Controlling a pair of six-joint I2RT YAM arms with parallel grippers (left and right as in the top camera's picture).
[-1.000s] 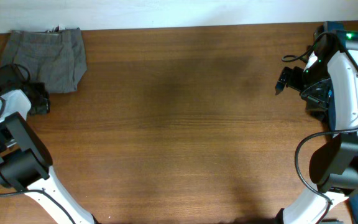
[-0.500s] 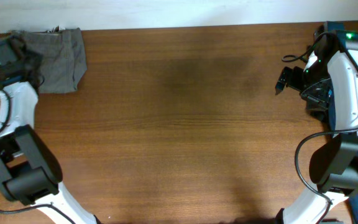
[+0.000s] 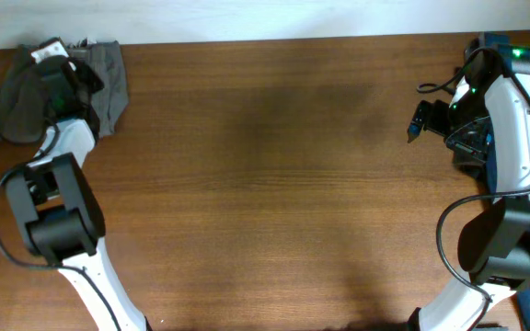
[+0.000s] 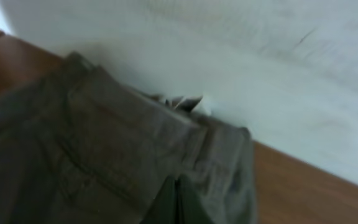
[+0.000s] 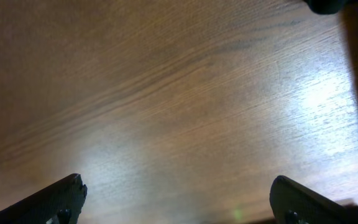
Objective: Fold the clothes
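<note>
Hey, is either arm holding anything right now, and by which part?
The right tool is open over bare table, holding nothing. The left tool is over the shorts, but it does not grip them.

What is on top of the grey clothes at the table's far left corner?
The left gripper is over the clothes, hiding their middle; grey cloth shows on both sides. It holds no cloth.
</note>
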